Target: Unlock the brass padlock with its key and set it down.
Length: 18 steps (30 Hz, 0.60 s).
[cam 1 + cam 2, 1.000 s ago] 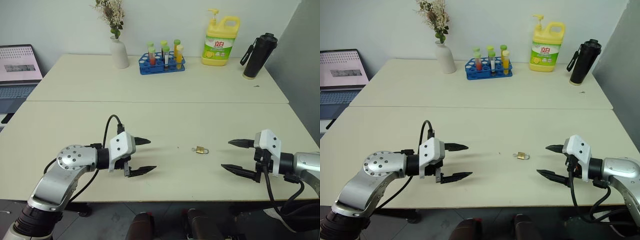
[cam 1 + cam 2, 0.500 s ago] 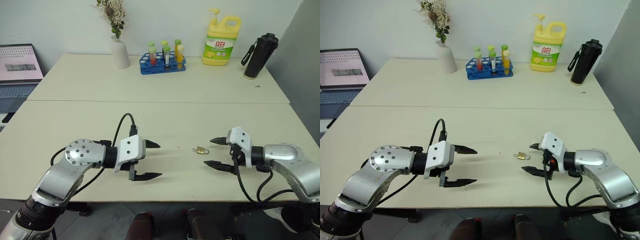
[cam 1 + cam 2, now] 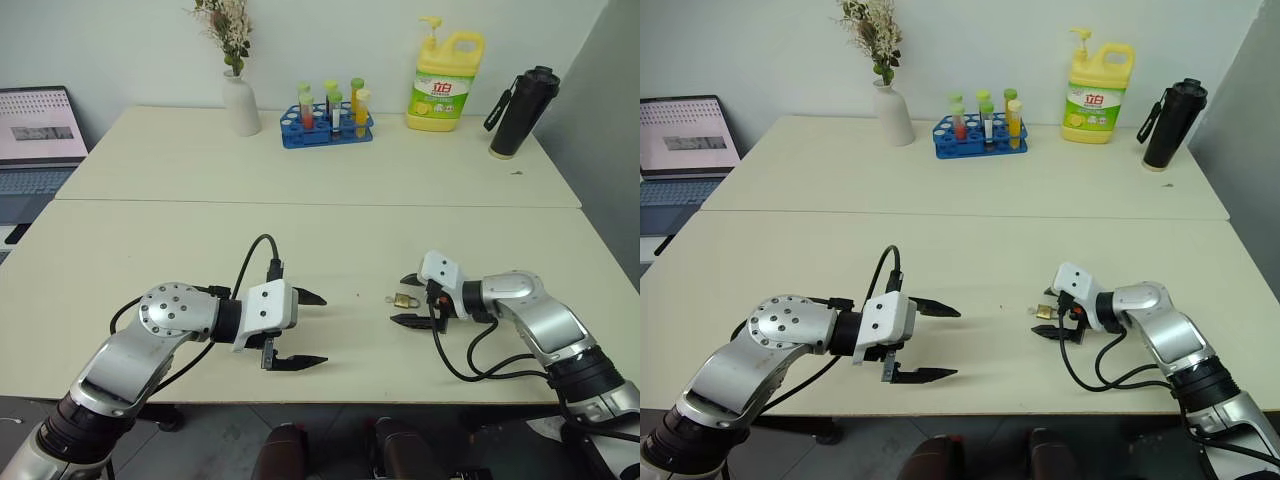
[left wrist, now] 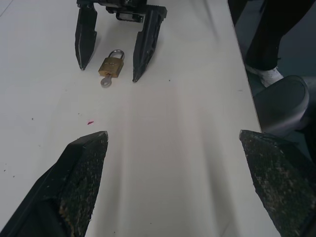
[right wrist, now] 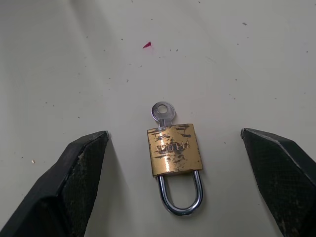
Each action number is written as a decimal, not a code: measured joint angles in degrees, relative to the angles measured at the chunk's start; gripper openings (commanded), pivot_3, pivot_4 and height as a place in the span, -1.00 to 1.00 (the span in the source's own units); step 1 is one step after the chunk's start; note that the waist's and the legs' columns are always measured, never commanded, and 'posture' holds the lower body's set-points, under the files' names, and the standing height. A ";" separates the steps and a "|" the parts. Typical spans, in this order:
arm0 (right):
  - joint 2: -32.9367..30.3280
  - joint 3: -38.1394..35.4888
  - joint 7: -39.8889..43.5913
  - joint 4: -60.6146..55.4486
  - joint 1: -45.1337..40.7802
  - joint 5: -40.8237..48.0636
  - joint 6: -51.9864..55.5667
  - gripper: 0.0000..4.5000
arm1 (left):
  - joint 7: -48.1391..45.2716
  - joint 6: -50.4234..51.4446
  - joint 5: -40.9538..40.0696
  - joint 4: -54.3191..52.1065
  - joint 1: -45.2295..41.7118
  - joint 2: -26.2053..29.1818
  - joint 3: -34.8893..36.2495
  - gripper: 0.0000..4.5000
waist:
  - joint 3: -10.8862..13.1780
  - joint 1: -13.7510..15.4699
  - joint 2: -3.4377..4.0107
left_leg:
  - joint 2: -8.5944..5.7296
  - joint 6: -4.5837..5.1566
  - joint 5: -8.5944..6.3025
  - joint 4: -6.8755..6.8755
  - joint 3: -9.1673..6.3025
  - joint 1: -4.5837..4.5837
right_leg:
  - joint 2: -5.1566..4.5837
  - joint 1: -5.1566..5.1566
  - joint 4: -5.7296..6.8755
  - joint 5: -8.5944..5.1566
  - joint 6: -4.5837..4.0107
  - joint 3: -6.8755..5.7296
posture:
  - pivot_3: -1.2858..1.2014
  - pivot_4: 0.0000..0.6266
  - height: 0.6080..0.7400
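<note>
Right claw (image 3: 408, 299) spread wide and empty, one finger on each side of the brass padlock (image 5: 175, 149) without touching it. The padlock lies flat on the cream counter (image 3: 330, 240), shackle toward the right claw, the key (image 5: 162, 113) seated in its body with the round head pointing away. Left claw (image 3: 312, 330) also wide and empty, well apart from the padlock, aimed across the counter toward it
</note>
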 measured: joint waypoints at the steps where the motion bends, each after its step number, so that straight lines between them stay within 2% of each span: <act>1: 0.04 0.00 0.17 0.18 -0.05 -0.21 -0.26 1.00 | 0.03 -0.08 0.04 -0.09 0.10 0.00 -0.01 0.99 | 0.00 0.00 0.00 | 0.00 0.00 0.00 0.00 -0.01 0.01 | 0.00 0.00 0.01 0.00 0.00 0.00 | 0.03 -0.52 1.00; 4: 0.06 -0.17 0.75 0.76 -0.11 -0.29 -0.85 1.00 | 0.07 -0.43 0.34 -0.15 0.17 -0.01 -0.26 0.99 | 0.00 0.02 0.00 | 0.00 0.00 0.00 0.00 -0.02 0.01 | 0.01 0.01 0.01 0.00 0.00 -0.01 | 0.03 -0.52 1.00; 8: 0.05 -0.29 1.22 0.80 -0.11 -0.71 -0.73 0.48 | 0.04 -1.22 0.80 -0.14 0.18 -0.05 -0.30 1.00 | 0.00 0.02 0.00 | 0.00 0.00 0.00 0.00 -0.02 0.02 | 0.00 0.02 0.01 0.00 0.00 -0.01 | 0.03 -0.52 1.00; 12: 0.01 -0.60 1.95 0.98 -0.11 -0.77 -0.41 -0.19 | 0.00 -1.32 0.80 -0.13 0.19 -0.44 -0.31 1.00 | -0.01 0.02 0.00 | 0.00 0.00 0.00 0.01 -0.02 0.03 | 0.01 0.03 0.01 0.00 0.00 -0.01 | 0.03 -0.52 1.00; 15: -0.09 -0.76 2.22 1.22 -0.13 -0.88 -0.80 -0.59 | -0.08 -1.82 0.81 0.07 0.32 -0.50 -0.31 1.00 | -0.01 0.02 0.00 | 0.00 0.00 0.00 0.02 -0.02 0.04 | 0.01 0.04 0.01 0.00 0.00 -0.01 | 0.03 -0.52 1.00; 18: -0.26 -0.69 2.39 1.15 -0.12 -1.95 -2.25 -0.59 | 0.04 -1.83 -0.01 0.60 0.50 -0.99 -0.10 1.00 | -0.01 0.05 0.00 | -0.01 0.00 0.00 0.02 -0.02 0.03 | 0.00 0.04 0.01 0.00 0.00 -0.01 | 0.03 -0.52 1.00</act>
